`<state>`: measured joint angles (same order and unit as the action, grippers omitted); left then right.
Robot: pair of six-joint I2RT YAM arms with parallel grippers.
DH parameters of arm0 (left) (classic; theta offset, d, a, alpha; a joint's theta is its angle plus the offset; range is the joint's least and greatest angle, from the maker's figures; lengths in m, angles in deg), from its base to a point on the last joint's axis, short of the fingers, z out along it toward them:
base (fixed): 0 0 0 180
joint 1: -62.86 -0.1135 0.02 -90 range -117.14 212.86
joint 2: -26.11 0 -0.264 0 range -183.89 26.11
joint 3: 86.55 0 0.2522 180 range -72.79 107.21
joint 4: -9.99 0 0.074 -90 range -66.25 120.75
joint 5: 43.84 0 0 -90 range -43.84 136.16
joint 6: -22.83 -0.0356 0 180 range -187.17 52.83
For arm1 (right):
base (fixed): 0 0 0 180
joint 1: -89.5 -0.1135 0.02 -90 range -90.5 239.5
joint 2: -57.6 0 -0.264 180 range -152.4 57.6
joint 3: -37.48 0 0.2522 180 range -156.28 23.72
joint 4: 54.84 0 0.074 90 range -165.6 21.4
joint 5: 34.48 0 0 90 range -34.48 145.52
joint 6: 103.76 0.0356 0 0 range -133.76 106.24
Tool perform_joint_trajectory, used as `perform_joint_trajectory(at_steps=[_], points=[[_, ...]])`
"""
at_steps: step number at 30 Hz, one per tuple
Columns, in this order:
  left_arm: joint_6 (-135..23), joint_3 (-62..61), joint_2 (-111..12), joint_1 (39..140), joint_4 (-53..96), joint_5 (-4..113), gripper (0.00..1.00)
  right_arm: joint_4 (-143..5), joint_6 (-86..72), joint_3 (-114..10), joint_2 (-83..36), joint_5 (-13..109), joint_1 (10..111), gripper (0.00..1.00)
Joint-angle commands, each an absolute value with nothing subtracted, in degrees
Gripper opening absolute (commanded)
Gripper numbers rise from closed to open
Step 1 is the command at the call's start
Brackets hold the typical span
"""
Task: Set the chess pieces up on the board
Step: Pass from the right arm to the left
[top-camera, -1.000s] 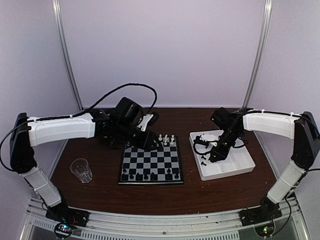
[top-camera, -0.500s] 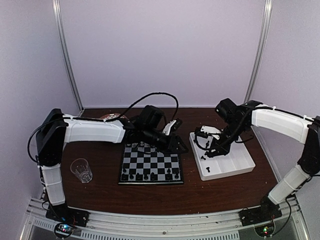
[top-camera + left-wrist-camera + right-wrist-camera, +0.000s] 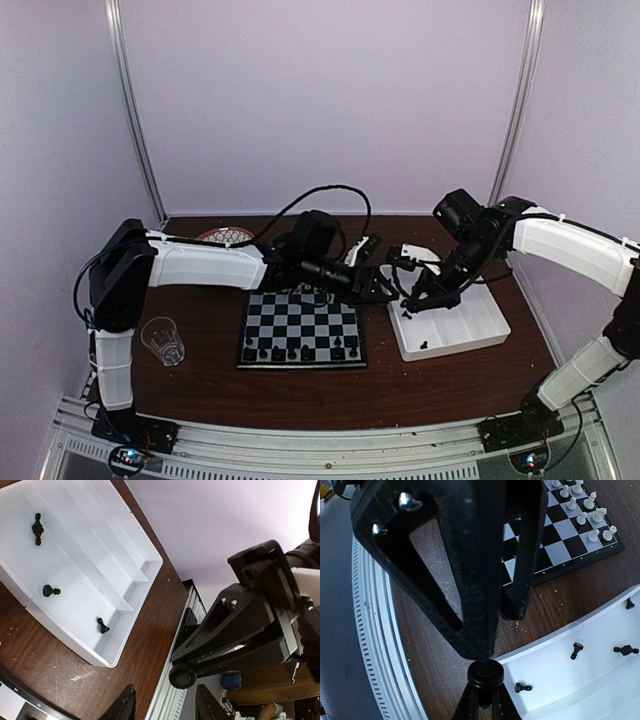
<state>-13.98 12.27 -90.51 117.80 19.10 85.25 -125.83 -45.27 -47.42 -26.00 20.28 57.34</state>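
Roughly halfway, I'd say. The flat square chessboard of black and light-grey checks has a row of tiny black chessmen lined up along its near edge. The right wrist view shows small white chessmen standing in what looks like two part-filled rows on the far side. From overhead the left arm covers most of them, so no count from me.

Black's second row looks nearly bare. The white compartmented plastic tray just right of the board has loose black stragglers lying in it: three in the left wrist view, four in the right wrist one. So there are plenty of trips left.

The right gripper is pinched onto a small black piece with a round base, held up in the air by the tray's board-side edge. The left gripper has its fingers spread with nothing between them, and it hovers close beside the right one, between board and tray.

Writing-wise there's nothing I can read, and no brand on the board or tray. There's a little coloured mark on the right arm in the left wrist view, too small to make out.
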Motion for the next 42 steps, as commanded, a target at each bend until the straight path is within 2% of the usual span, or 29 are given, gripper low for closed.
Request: perform_joint_trajectory(at_steps=[1,11,21,27,32,35,42], points=[[-10.99,15.20,-92.49,118.30,14.00,88.72,0.41,-125.62,-46.28,-49.51,-24.80,18.73,56.17,0.07],[-9.45,17.27,-94.35,118.79,14.82,92.08,0.40,-124.51,-46.08,-50.41,-25.15,21.45,54.83,0.07],[-6.37,18.00,-95.95,118.92,12.69,94.70,0.21,-123.94,-45.84,-50.64,-24.93,22.37,54.53,0.07],[-5.32,17.85,-95.82,118.79,11.15,94.96,0.15,-123.47,-45.75,-50.23,-24.85,23.06,54.52,0.10],[-4.52,15.70,-94.45,117.98,8.41,93.42,0.13,-123.12,-45.36,-49.96,-24.64,23.44,54.52,0.21],[-3.33,13.48,-93.47,116.68,5.97,92.30,0.12,-122.84,-45.11,-49.60,-24.04,24.16,54.60,0.31],[-3.06,10.70,-91.49,114.30,4.11,91.67,0.12,-121.66,-43.25,-47.83,-20.46,24.09,56.02,0.43]])
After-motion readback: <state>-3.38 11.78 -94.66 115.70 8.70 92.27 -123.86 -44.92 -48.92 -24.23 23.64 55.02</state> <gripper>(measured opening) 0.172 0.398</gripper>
